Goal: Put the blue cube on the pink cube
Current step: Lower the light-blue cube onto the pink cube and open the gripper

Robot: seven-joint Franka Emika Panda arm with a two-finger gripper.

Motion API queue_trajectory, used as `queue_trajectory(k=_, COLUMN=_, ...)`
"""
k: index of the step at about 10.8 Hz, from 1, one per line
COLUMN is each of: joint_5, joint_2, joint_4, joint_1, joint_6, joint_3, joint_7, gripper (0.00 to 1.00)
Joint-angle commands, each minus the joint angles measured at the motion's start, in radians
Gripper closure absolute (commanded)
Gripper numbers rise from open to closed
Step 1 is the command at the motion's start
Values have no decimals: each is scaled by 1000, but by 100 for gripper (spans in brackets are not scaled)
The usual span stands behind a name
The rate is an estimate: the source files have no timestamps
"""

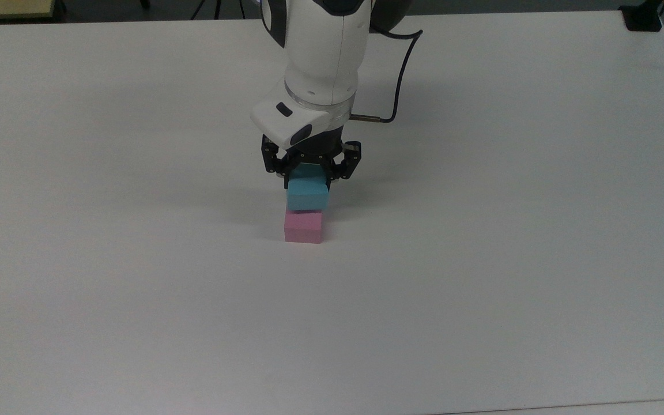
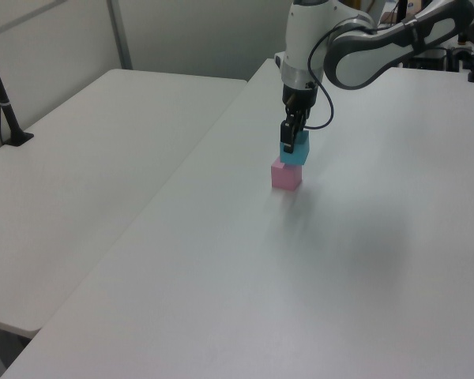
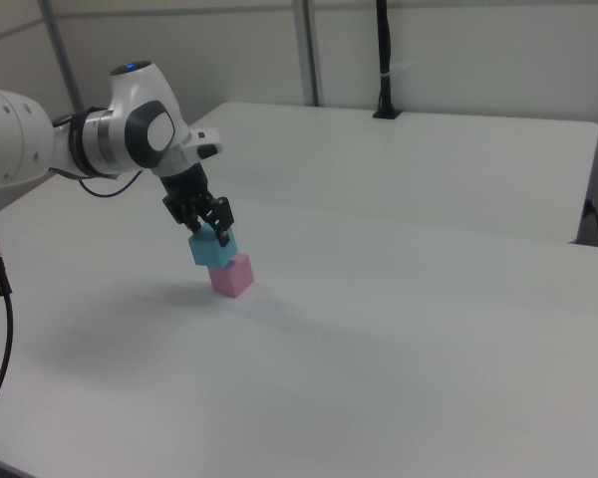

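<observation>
The pink cube (image 1: 304,226) (image 2: 286,175) (image 3: 233,276) rests on the white table (image 1: 482,259) near its middle. Right over it hangs the blue cube (image 1: 308,194) (image 2: 295,150) (image 3: 213,250), its underside at or just above the pink cube's top; I cannot tell whether they touch. In the right view the blue cube sits shifted a little toward the right view's left. My gripper (image 1: 309,173) (image 2: 288,140) (image 3: 208,229) points straight down and is shut on the blue cube, one black finger on each side.
A black cable (image 1: 398,69) loops from the wrist over the table behind the arm. A second white table (image 2: 87,158) stands at the left view's left with a black post (image 2: 4,103) on it. Open tabletop surrounds the cubes.
</observation>
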Motion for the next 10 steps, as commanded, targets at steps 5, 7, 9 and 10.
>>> queue_trajectory(k=5, joint_5=16, joint_2=32, joint_4=3, joint_1=2, joint_6=-3, joint_3=-8, joint_7=44, gripper=70)
queue_trajectory(k=7, joint_5=14, joint_2=40, joint_4=12, joint_1=-2, joint_6=-3, joint_3=-8, joint_7=54, gripper=67)
queue_trajectory(k=9, joint_5=19, joint_2=38, joint_4=15, joint_1=-22, joint_6=-3, joint_3=-7, joint_7=77, gripper=28)
queue_trajectory(k=10, joint_5=23, joint_2=38, joint_4=39, joint_1=-24, joint_6=-5, joint_3=-7, joint_7=101, gripper=6)
